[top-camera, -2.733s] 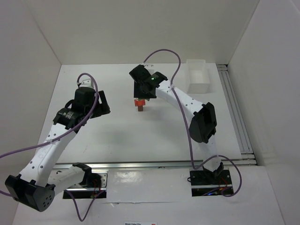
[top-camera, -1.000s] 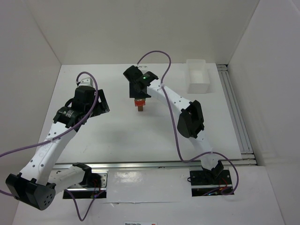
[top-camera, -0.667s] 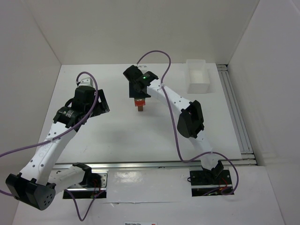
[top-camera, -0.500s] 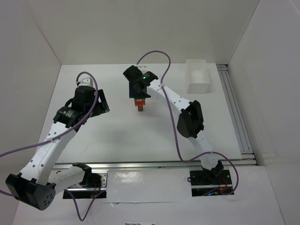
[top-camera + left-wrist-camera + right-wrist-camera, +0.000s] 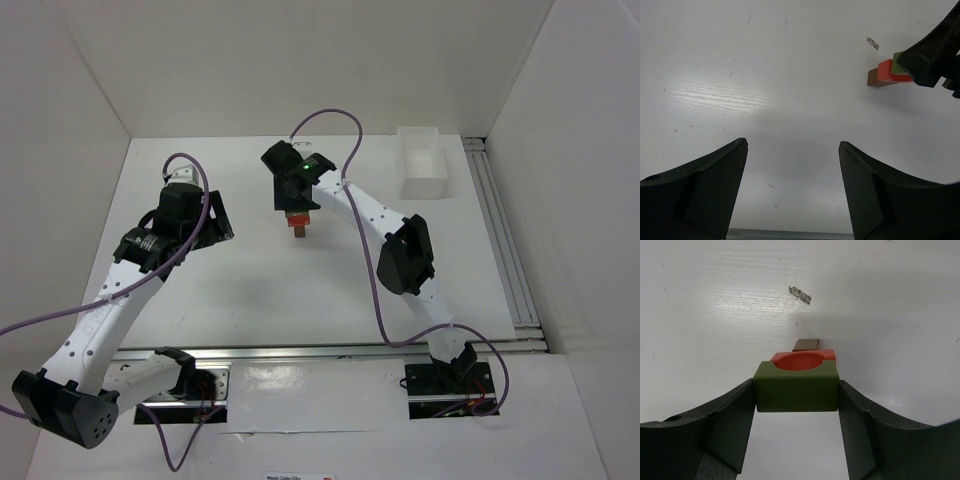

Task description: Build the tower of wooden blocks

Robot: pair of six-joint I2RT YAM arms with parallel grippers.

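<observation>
Right tool [image 5: 796, 385] grasps green wooden block [image 5: 795, 394] atop red notched block [image 5: 802, 360], brown base block [image 5: 806, 344] | left tool [image 5: 792, 165] released, empty | we judge tower midway

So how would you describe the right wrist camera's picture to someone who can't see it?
A green block with a curved notch is gripped between the two dark fingers of the right gripper, seen from close above. Beyond it, a red block and a brown block line up on the white table, which has a small scuff mark further off.
</observation>
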